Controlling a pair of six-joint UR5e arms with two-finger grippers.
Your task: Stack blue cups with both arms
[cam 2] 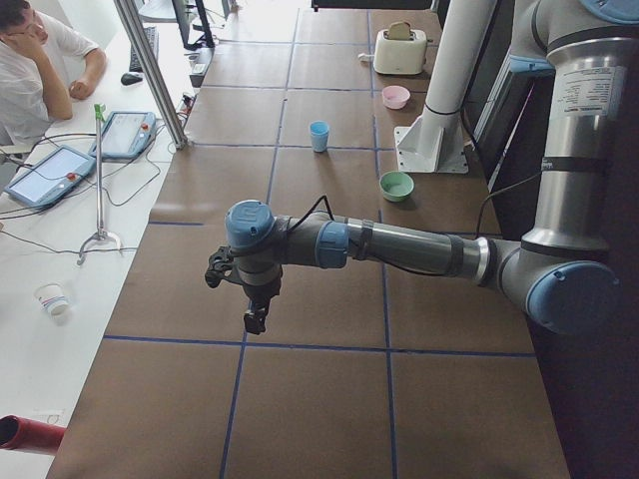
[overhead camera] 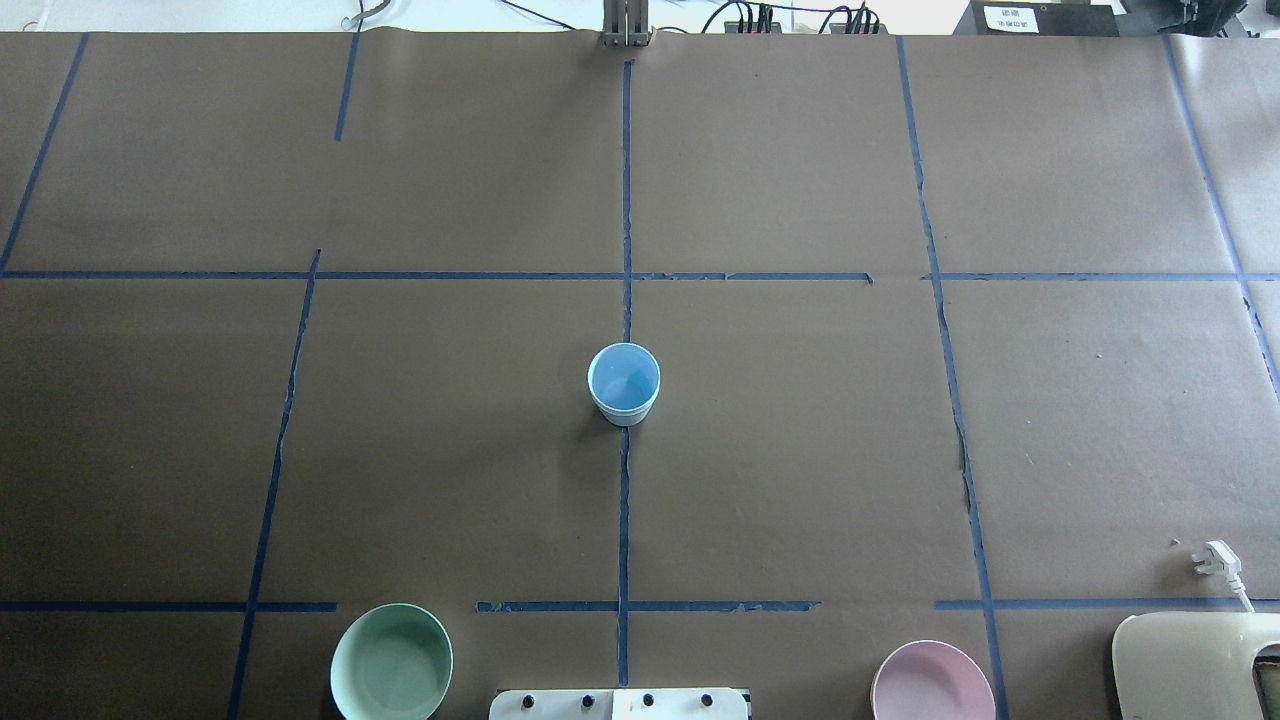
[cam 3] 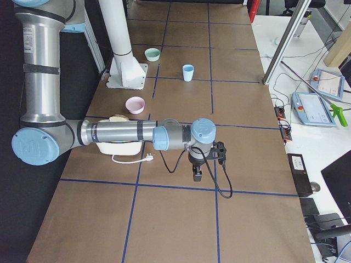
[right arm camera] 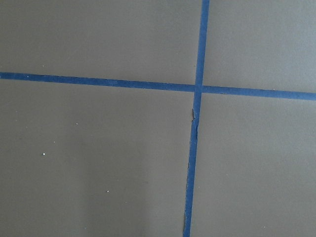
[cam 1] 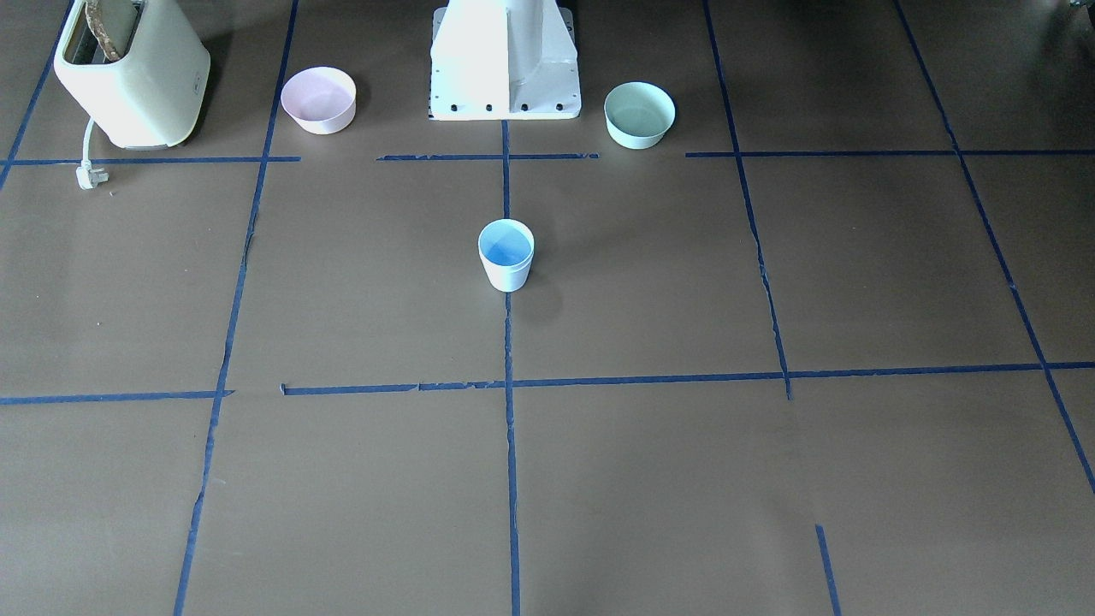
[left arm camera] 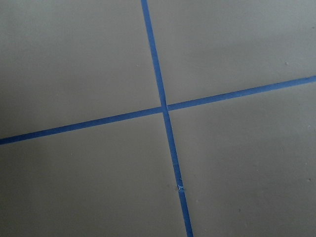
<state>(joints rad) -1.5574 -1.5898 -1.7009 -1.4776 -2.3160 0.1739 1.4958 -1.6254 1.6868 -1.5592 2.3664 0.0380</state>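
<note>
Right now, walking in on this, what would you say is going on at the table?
Nothing is being handled. One blue cup stands upright at the middle of the table, on the centre tape line; whether a second is nested inside cannot be told. The left arm and right arm reach out over opposite ends, far from the cup; whether their jaws are open cannot be told. The pink bowl, green bowl and toaster sit by the base.

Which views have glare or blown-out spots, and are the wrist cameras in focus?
Exterior front-facing: the white pedestal base is blown out to near white, and the blue cup casts only a faint, soft shadow. Overhead exterior: the strip beyond the far edge of the table is overexposed. Left wrist-mounted: the tape cross is sharp, but colours look washed out. Right wrist-mounted: sharp too, and a darker brown.
</note>
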